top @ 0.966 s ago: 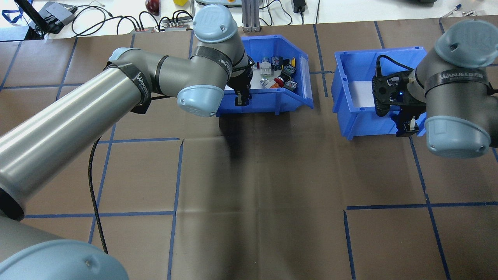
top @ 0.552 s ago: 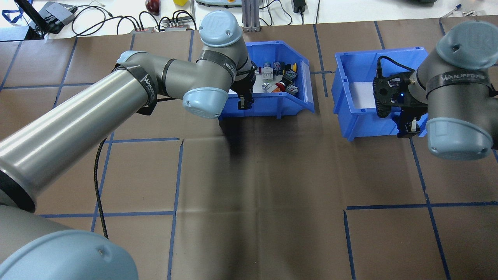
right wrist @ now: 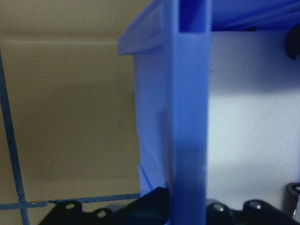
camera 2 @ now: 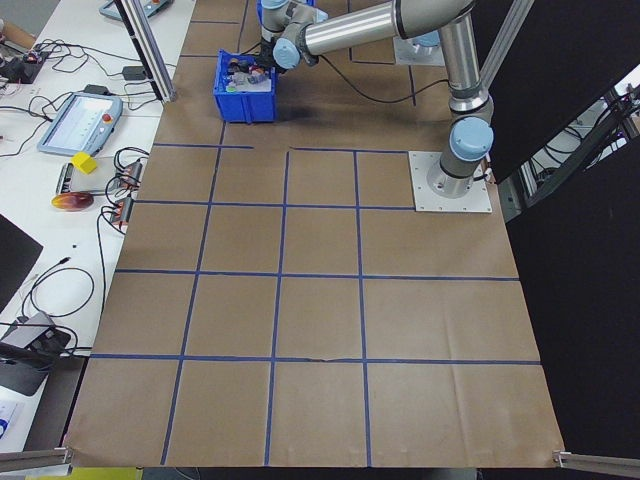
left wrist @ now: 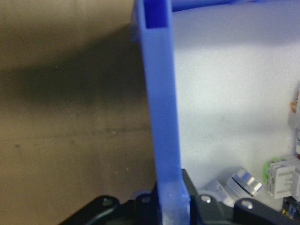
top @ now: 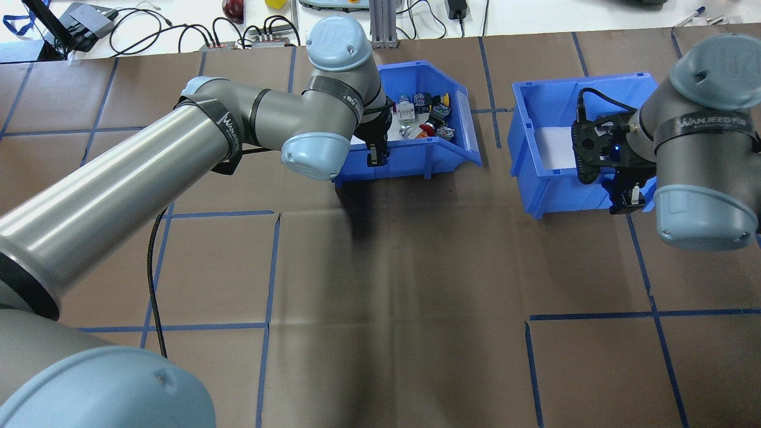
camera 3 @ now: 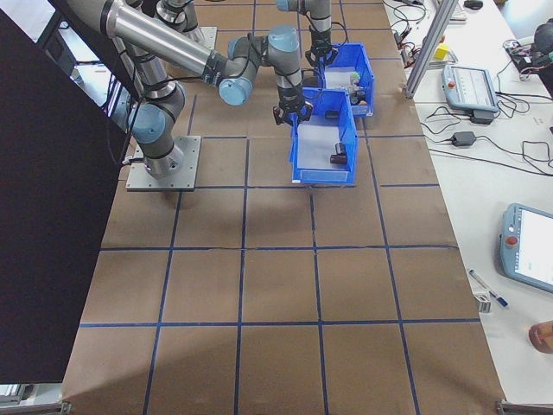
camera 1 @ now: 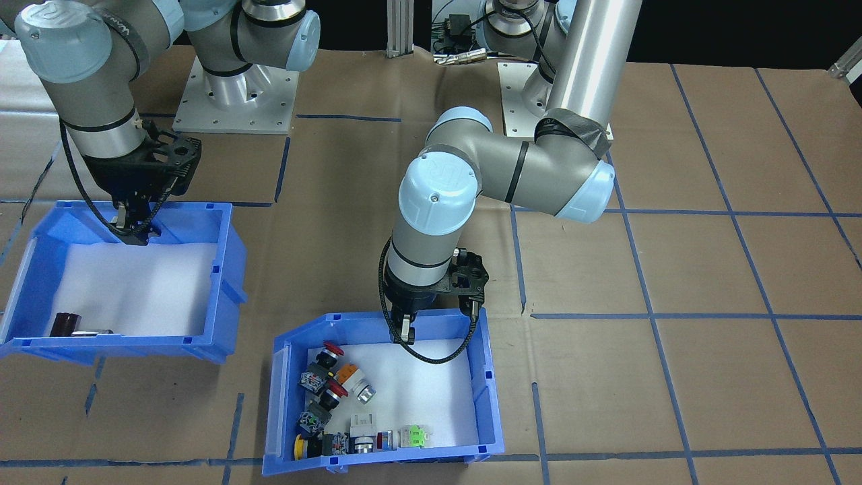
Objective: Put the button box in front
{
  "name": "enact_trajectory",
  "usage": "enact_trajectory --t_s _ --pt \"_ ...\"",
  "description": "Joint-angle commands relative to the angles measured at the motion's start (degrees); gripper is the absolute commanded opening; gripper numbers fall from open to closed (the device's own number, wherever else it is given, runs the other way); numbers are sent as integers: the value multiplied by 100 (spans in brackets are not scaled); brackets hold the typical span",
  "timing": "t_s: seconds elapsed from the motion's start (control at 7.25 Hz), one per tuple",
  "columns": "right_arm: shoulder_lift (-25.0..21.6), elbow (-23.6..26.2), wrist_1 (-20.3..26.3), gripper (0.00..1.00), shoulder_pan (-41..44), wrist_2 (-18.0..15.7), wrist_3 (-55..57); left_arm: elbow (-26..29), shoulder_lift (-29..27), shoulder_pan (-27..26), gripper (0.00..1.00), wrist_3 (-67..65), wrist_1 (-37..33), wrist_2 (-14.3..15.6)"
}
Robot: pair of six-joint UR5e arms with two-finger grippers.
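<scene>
The button box is a blue bin with a white foam floor and several red, orange, yellow and green push buttons piled at one side. In the overhead view the button box sits at the far middle of the table. My left gripper is shut on its near wall, and the left wrist view shows that blue wall running between the fingers. My right gripper is shut on the near wall of the second blue bin.
The second blue bin has a white floor and a dark cylinder in one corner. Brown paper with blue tape lines covers the table. Cables and devices lie beyond the far edge.
My left arm has shifted slightly to the right with the button box, whose buttons have slid a little. The right gripper and its bin have edged right and towards me.
</scene>
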Motion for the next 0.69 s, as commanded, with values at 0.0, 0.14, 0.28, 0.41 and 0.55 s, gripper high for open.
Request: enact_trajectory --t_s 0.0,0.14,0.28,0.41,0.55 --pt "-227 190 8 6 -180 5 -289 53 -10 -5 74 30 -39 31" --pt "-376 382 -10 6 -180 13 -273 62 50 -5 97 39 -327 49" --pt "-552 549 8 6 -171 13 -238 62 208 4 99 109 -652 32" --pt "-867 777 165 6 -154 -4 -229 62 479 47 99 423 -898 32" --pt "-1235 1006 497 6 -136 4 -89 19 891 144 99 1148 -1223 32"
